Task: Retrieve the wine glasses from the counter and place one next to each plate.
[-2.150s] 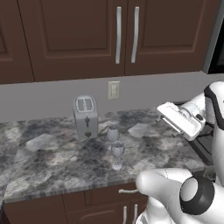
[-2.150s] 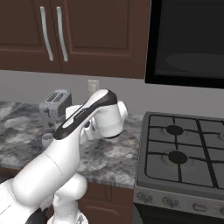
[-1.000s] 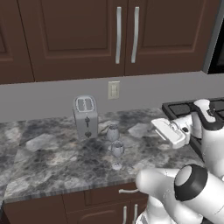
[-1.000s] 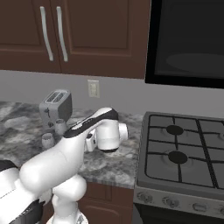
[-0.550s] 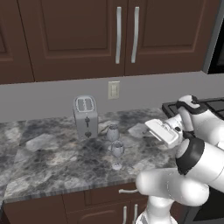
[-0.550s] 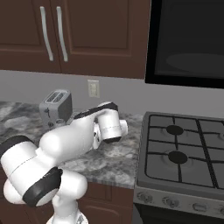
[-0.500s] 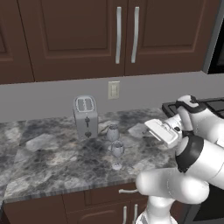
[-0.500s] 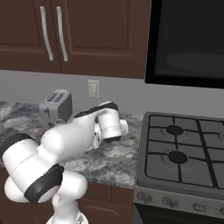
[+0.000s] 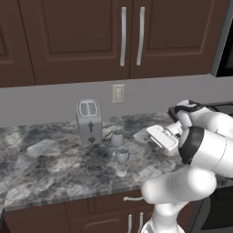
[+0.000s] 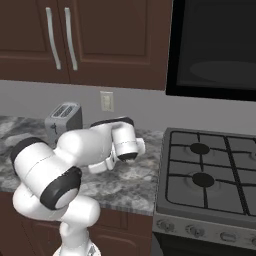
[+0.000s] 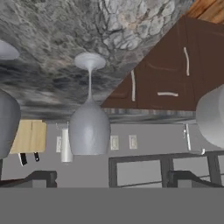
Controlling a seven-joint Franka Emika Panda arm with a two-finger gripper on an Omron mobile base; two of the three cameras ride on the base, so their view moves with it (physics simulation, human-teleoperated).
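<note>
Two opaque grey wine glasses stand on the grey marbled counter (image 9: 45, 168) just right of the toaster, one (image 9: 117, 138) behind the other (image 9: 122, 158). My gripper (image 9: 150, 134) hangs level with them a little to their right, pointing at them. The hand view is rolled upside down: the nearer wine glass (image 11: 89, 127) sits centred ahead of my open gripper (image 11: 113, 179), beyond the fingertips (image 11: 41, 177), untouched. The other glass (image 11: 5, 118) shows at the left edge. In the right base view my own arm covers the glasses. The plates are out of view.
A silver two-slot toaster (image 9: 89, 120) stands at the back of the counter, left of the glasses. A gas stove (image 10: 210, 170) adjoins the counter on the right, under a black microwave (image 10: 215, 45). Dark wall cabinets (image 9: 132, 36) hang above.
My hand has come down from above the counter's right end and turned leftward to face the glasses. The jaws stayed open. The glasses and toaster have not moved.
</note>
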